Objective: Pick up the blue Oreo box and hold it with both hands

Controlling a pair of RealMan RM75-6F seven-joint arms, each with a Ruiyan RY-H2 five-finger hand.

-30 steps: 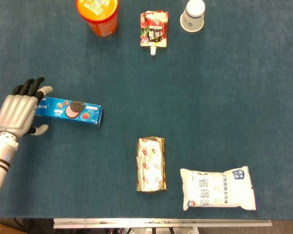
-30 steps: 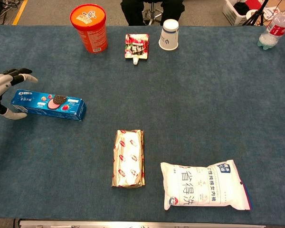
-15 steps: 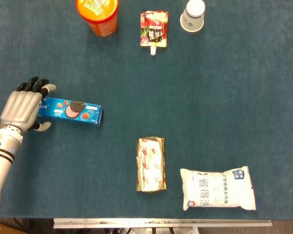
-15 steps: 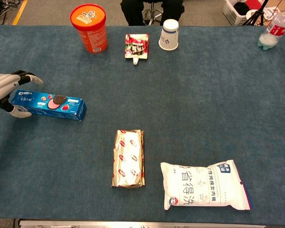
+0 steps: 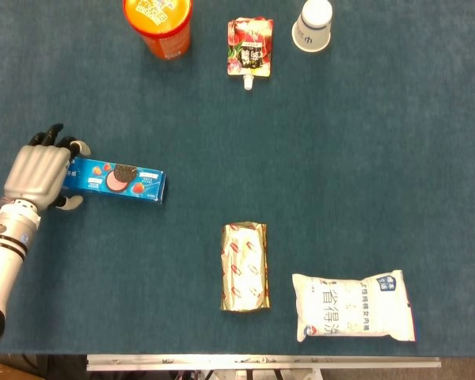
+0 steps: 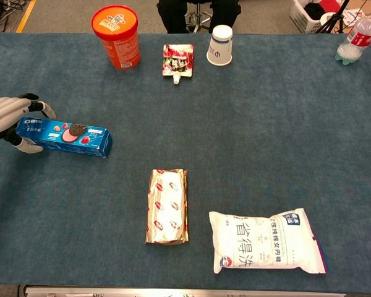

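"OREO" box (image 6: 63, 135), seemingly in left hand (image 5: 38, 172)

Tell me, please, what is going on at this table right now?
The robot's left hand is wrapped around the left end of the Oreo box, which lies flat on the table. Whether the grip is firm cannot be told. The right hand is not in view, so the two-handed hold is not yet done.
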